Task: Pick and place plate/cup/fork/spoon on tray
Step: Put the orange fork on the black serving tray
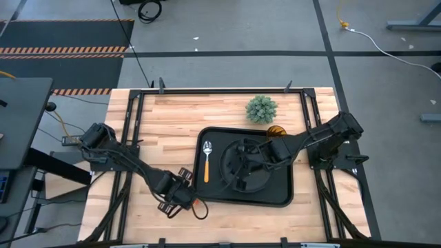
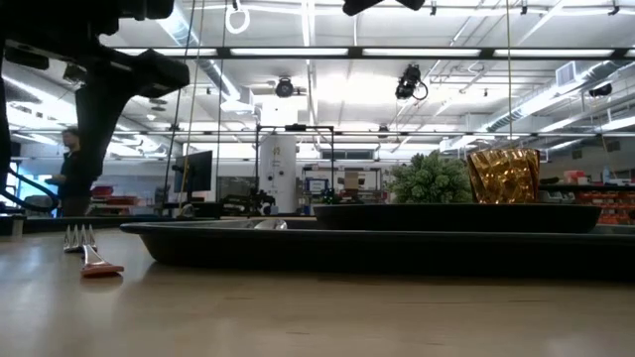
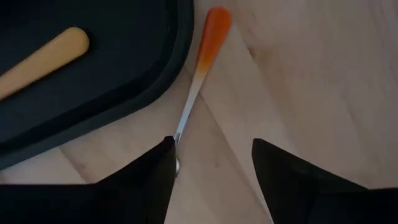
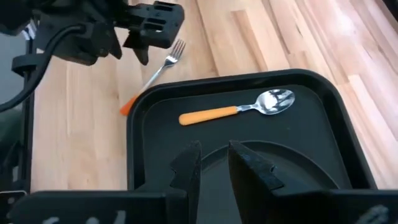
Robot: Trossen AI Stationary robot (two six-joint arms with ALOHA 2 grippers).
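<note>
Near the front edge of the pale wooden plank tabletop [image 1: 172,117], the left gripper [image 3: 214,146] is hovering with its dark fingers spread. It is gripping nothing. The small fork with silver tines, a thin metal shaft and a glossy orange handle [image 3: 199,68] is lying flat on the wood. It is lying just outside the near left corner of the large matte black rectangular tray [image 3: 124,74].

The tines are sitting under one finger, so a closing pinch is likely to be catching only the slim, slippery shaft. That could be spinning the fork or pushing it against the raised, rounded rim.

On the tray's left side, the spoon with a shiny silver bowl and a smooth yellow-orange handle [image 4: 236,111] is resting. Right of it, the round matte black plate [image 1: 231,172] is sitting flat, and the right gripper [image 4: 212,149] is hovering over it with narrow jaws. A drag could be shoving the plate into the spoon.

In the tray's far right corner, the small amber translucent faceted cup [image 1: 277,131] is standing beside a fuzzy green plant ball [image 1: 262,109]. It is looking light and easy to tip.
</note>
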